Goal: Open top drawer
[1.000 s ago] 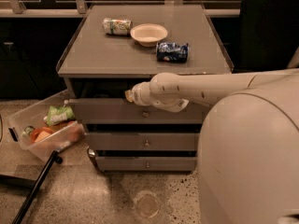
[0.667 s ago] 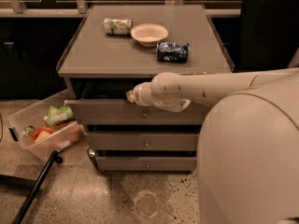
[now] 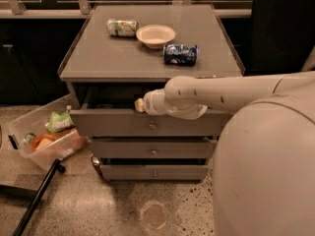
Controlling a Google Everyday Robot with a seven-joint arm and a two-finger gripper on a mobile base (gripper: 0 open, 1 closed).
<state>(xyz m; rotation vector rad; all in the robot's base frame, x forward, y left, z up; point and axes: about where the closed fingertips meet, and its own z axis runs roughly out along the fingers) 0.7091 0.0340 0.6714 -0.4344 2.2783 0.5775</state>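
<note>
The top drawer point(image 3: 113, 123) is the uppermost of three grey fronts in a low cabinet, with a small round knob point(image 3: 152, 126) at its centre. It stands partly pulled out, with a dark gap showing behind its front panel under the cabinet top. My white arm point(image 3: 221, 93) reaches in from the right across the drawer's upper edge. My gripper point(image 3: 140, 104) is at the arm's left end, just above the front panel's top edge and slightly up and left of the knob.
On the cabinet top point(image 3: 108, 58) lie a green can point(image 3: 122, 27), a white bowl point(image 3: 155, 35) and a blue can point(image 3: 180, 54). The middle drawer point(image 3: 152, 149) and bottom drawer point(image 3: 153, 172) sit below. A clear bin of snacks point(image 3: 44, 139) sits left on the floor, with a dark pole point(image 3: 37, 200) beside it.
The top drawer's front has come a little farther out toward the camera, and my gripper has moved slightly down with it.
</note>
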